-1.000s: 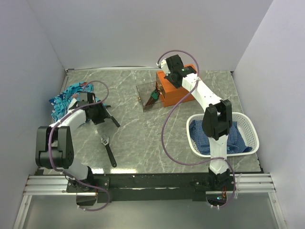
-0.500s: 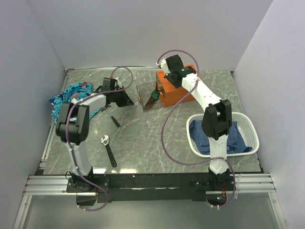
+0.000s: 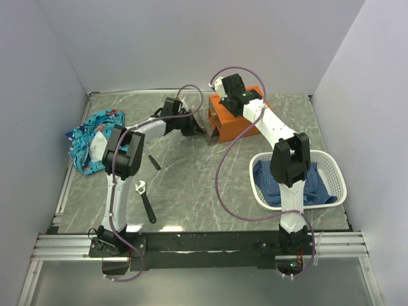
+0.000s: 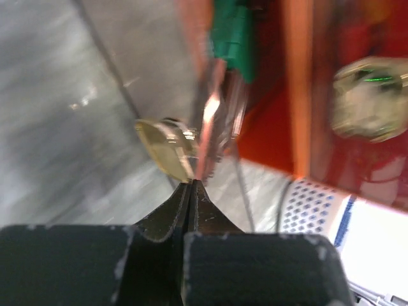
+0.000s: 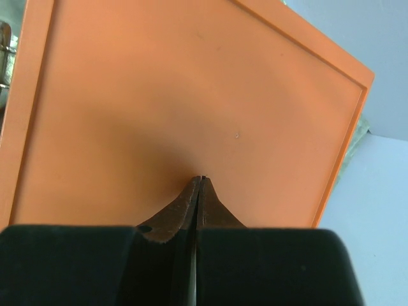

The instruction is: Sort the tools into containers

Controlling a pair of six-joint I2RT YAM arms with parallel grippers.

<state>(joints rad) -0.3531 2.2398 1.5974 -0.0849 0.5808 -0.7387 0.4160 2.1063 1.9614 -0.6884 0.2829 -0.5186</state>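
Left gripper [image 3: 191,125], seen from above, reaches to the orange box [image 3: 237,127]; the wrench [image 3: 146,201] lies well apart on the table, not yet sorted. Its wrist view shows it clenched and empty, tips at the clear drawer [image 4: 210,115]: a push may jam it. Right gripper [image 5: 200,180], clenched too, presses the box top; a slip would shift the box.

Grey marbled stone-look counter [image 3: 191,185] spanned whole booth, pale veins running across surface. Plain white back wall [image 3: 191,44] stood behind it. Plain white left wall [image 3: 32,115] and plain white right wall [image 3: 376,115] angled in at sides, closing three sides. Silver aluminium rail frame [image 3: 210,245] ran along near edge. Light was soft and even, shadows faint. In left wrist view counter was blurred, with bright glare patch [image 4: 80,102].
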